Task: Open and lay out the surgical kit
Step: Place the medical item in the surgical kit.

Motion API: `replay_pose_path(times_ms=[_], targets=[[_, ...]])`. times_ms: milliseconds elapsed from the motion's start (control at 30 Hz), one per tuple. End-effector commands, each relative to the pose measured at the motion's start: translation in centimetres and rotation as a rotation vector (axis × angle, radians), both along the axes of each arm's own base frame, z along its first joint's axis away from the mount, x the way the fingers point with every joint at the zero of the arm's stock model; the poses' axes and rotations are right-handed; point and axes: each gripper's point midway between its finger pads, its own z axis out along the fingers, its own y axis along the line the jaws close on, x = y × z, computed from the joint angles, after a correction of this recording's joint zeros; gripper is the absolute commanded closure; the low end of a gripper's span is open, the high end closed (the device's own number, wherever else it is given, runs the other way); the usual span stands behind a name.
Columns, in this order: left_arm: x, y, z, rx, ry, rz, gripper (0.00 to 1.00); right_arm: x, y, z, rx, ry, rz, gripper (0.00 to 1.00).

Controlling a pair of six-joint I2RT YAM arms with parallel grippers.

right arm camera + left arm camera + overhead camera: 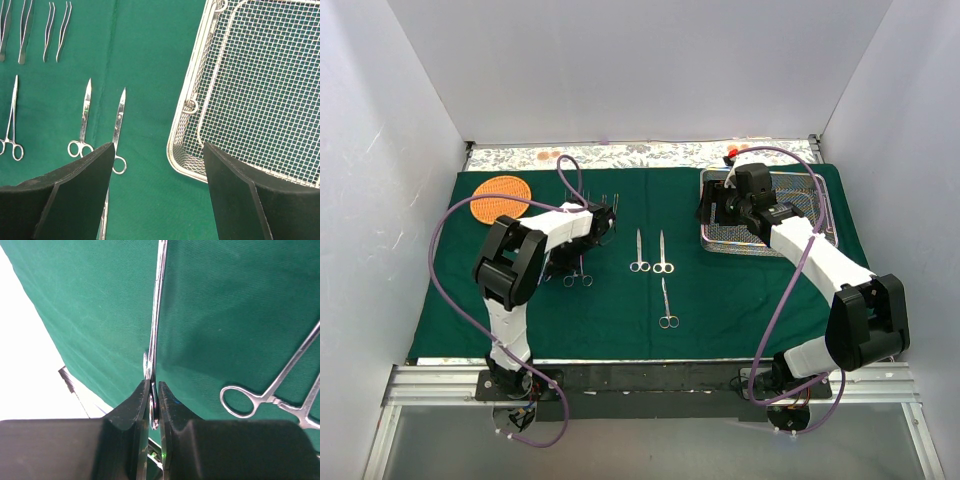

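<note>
Left jaws pinched tight on an instrument (156, 315), shaft pointing twelve o'clock; forceps (264, 399) at three. Right jaws wide, empty, tray (192, 90) at one.

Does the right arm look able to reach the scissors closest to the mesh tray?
Probably yes. The right gripper hangs open at the edge of the wire-mesh tray, and those scissors lie flat on the green cloth close by, nothing between.

Left arm (560, 222) and right arm (810, 250): white link shells, black joint housings, black base mounts. One purple cable (433, 250) loops loosely along each arm. Left gripper (154, 405), right gripper (160, 155): matte black wedge fingers (75, 185), flat inner faces
</note>
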Motion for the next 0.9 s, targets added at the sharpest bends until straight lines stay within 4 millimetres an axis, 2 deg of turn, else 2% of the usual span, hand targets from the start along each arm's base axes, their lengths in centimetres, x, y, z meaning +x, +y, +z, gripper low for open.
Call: replay_pose_path(times_ms=[0, 133, 167, 400, 533, 867], targets=[[1.4, -2.5, -1.2, -0.095, -0.066, 0.039, 0.93, 0.1, 0.0, -0.3, 0.006, -0.005, 0.004, 0.21], [1.2, -2.5, -1.5, -0.096, -0.066, 0.048, 0.86, 0.0, 0.0, -0.3, 0.006, -0.007, 0.007, 0.21], [1.2, -2.7, -1.5, -0.105, -0.060, 0.050, 0.80, 0.0, 0.0, -0.4, 0.006, -0.005, 0.006, 0.21], [2.5, -4.4, -0.4, -0.201, -0.122, 0.066, 0.57, 0.1, 0.0, -0.4, 0.010, -0.003, 0.011, 0.21], [3.0, -4.5, 0.3, -0.223, -0.159, 0.065, 0.52, 0.0, 0.1, -0.6, 0.011, 0.004, 0.012, 0.21], [5.0, -4.9, 3.4, -0.377, -0.328, 0.070, 0.47, 0.2, 0.0, -0.2, 0.003, -0.002, 0.017, 0.22]])
